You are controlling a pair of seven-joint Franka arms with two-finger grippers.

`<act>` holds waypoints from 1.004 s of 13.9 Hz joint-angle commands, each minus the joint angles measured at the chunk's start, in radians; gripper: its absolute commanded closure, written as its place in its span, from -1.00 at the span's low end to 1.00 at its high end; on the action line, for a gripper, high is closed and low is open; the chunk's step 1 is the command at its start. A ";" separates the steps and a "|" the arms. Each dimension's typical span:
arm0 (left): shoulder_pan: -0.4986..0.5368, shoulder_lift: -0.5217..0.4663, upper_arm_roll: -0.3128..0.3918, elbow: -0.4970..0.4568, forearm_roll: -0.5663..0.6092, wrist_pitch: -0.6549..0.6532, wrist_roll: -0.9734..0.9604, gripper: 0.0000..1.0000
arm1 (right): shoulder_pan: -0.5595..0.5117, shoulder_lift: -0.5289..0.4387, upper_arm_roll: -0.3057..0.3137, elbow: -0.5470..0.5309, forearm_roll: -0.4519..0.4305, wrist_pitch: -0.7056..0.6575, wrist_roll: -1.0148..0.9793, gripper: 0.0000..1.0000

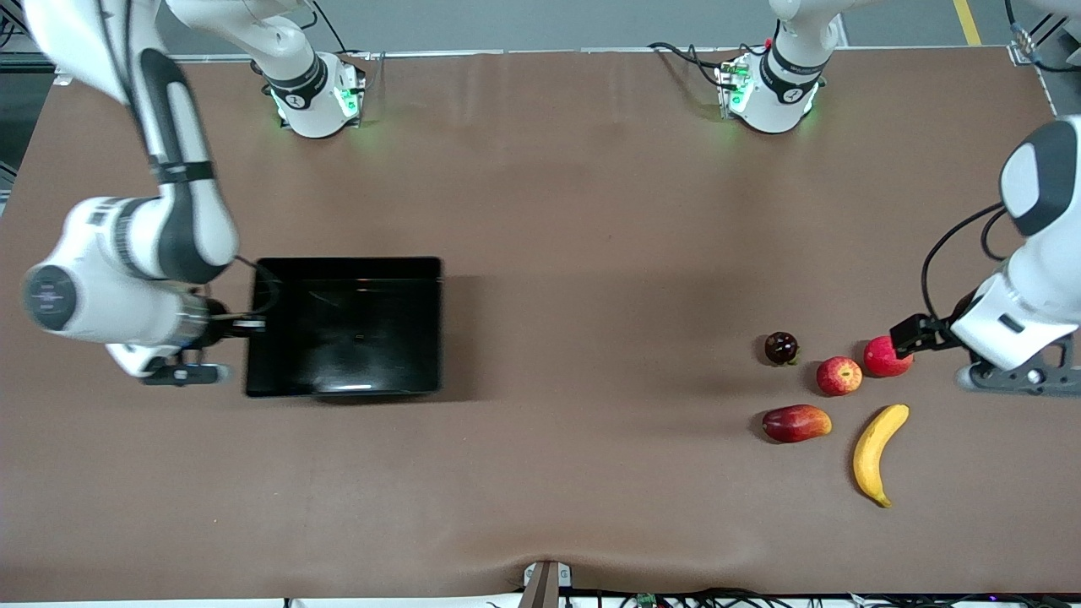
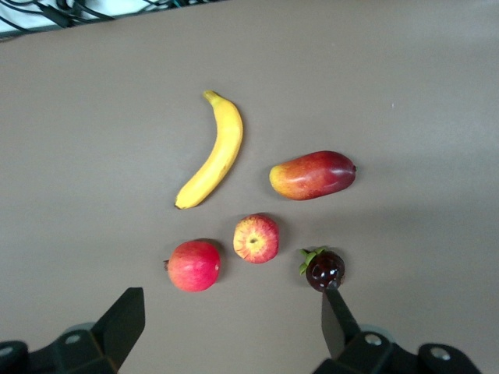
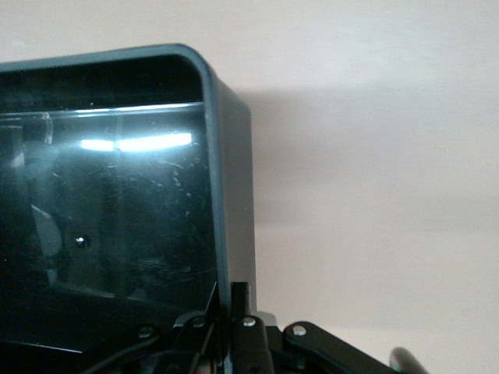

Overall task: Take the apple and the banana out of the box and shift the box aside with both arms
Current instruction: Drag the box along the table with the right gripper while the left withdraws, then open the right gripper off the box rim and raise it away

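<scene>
Brown matting covers the whole bench (image 1: 540,211), and from the front we see the tray (image 1: 344,328) lying toward the right arm's end, midway between the base edge and the camera edge. Our right gripper (image 1: 250,324) sits at the tray's end wall nearest that arm. Toward the left arm's end lie five fruits close together: a dark fruit (image 1: 781,347), the apple (image 1: 839,376) and a red fruit (image 1: 886,358) in a row, with a mango (image 1: 795,423) and the banana (image 1: 878,453) nearer the camera edge. Our left gripper (image 1: 910,335) is high above the table.

Through the left wrist we see the left gripper (image 2: 231,318) with its fingers (image 2: 121,323) spread wide, holding nothing. The red fruit (image 2: 193,266), apple (image 2: 256,238) and dark fruit (image 2: 323,269) show between them, the banana (image 2: 214,151) and mango (image 2: 313,174) past those, none touching.

Through the right wrist we see the right gripper (image 3: 231,308) pressed together on the tray's wall (image 3: 231,195), one finger inside and one outside. Light glints on the tray's glossy floor.
</scene>
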 commanded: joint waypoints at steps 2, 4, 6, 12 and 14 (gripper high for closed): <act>0.006 -0.023 -0.003 0.053 -0.035 -0.098 -0.012 -1.00 | -0.056 -0.006 -0.073 -0.033 0.020 0.018 -0.148 1.00; 0.008 -0.064 0.004 0.052 -0.075 -0.149 -0.016 -1.00 | -0.079 0.000 -0.096 -0.078 0.022 0.096 -0.154 1.00; 0.020 -0.100 0.010 0.050 -0.071 -0.184 -0.001 -1.00 | -0.113 0.006 -0.098 -0.109 0.052 0.143 -0.171 1.00; -0.023 -0.271 0.059 0.005 -0.129 -0.274 -0.016 -1.00 | -0.145 0.083 -0.153 -0.112 0.194 0.164 -0.395 1.00; -0.148 -0.336 0.183 -0.057 -0.159 -0.274 -0.009 -1.00 | -0.146 0.090 -0.168 -0.115 0.192 0.175 -0.398 1.00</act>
